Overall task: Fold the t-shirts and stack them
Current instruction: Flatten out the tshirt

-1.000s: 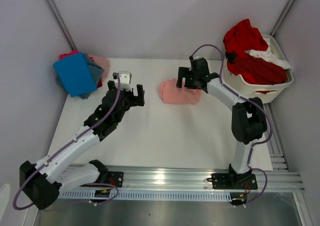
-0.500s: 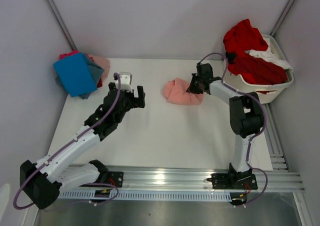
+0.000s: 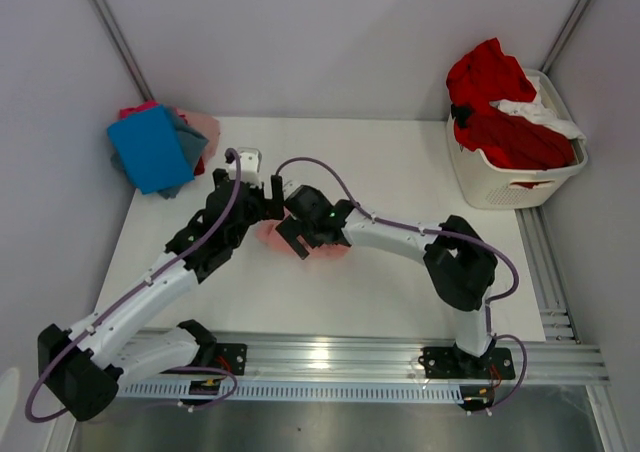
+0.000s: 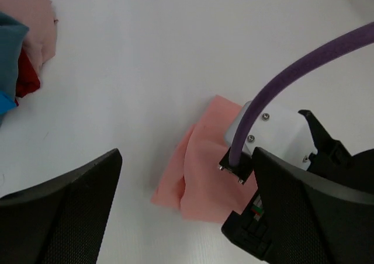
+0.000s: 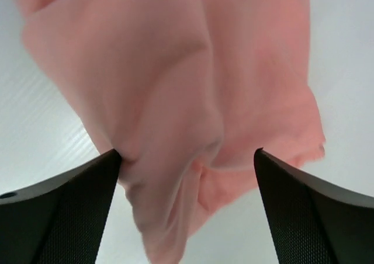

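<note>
The right gripper (image 5: 187, 154), fingers spread, straddles the bunched salmon-pink t-shirt (image 4: 196, 179) left of centre on the table (image 3: 400, 282). The left gripper (image 4: 187, 154), equally spread, hovers just beside. Each should pinch 1 flat edge, not the bunch.

white slatted laundry basket (image 3: 503, 186) at far right, white table (image 3: 385, 292), aluminium rail (image 3: 340, 353) along near edge

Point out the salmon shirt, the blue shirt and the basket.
salmon shirt (image 4: 201, 176), left wrist view, middle of the cloth.
blue shirt (image 3: 150, 147), top external view, centre of its upper face.
basket (image 3: 490, 185), top external view, near wall.
</note>
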You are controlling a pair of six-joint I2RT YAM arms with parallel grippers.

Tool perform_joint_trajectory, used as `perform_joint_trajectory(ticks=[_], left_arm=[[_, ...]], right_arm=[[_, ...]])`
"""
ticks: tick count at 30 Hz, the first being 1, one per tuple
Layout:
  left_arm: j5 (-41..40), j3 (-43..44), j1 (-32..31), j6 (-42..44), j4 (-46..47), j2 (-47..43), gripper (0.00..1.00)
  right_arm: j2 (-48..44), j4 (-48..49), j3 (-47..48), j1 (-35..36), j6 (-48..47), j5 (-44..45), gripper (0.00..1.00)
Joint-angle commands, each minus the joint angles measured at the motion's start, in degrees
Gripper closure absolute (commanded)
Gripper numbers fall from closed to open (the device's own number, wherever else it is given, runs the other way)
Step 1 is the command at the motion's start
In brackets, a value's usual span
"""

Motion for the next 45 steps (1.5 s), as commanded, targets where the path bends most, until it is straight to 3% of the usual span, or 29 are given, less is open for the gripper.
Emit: perform_joint_trajectory(ticks=[1,8,12,16,20,26,30,33,38,45], left_arm=[[1.34,1.9,-0.68,-1.08,4.22,1.97,0.03],[0.46,0.67,-0.68,-1.26,4.39,0.92,0.03],[-0.42,0.23,-0.68,-1.35,4.57,0.47,0.03],[-1.56,0.05,-0.68,-1.61,4.57,0.21,0.03],[-2.09,-0.04,-0.68,-1.87,4.57,0.91,0.03],[-0.42,-0.13,0.37,-4.59,4.22,3.81,0.04],[4.74,1.28,4.31,-10.04,1.93,7.85,0.04],[14.23,2.68,8.97,-14.34,1.75,12.32,0.04],[29.97,13.84,16.71,-23.4,-6.07,27.08,0.05],[43.34,22.89,17.77,-27.7,-4.04,40.1,0.03]], right_arm=[[-1.22,-2.64,1.36,1.37,-4.95,2.36,0.01],[-7.29,2.99,-3.12,-13.29,9.97,2.18,0.01],[-9.66,7.55,-8.38,-22.09,17.81,-5.19,0.02],[-13.7,16.59,-16.55,-29.12,24.4,-17.12,0.03],[-14.76,28.8,-23.25,-34.93,30.91,-35.83,0.07],[-10.9,22.51,-19.83,-34.41,28.72,-33.16,0.25],[-12.21,23.81,-20.43,-34.41,28.54,-32.53,0.37],[-14.84,28.55,-22.19,-34.24,28.72,-37.01,0.36],[-16.96,33.13,-23.6,-31.17,28.99,-42.91,0.26],[-13.54,29.8,-20.71,-24.75,25.04,-41.69,0.19]])
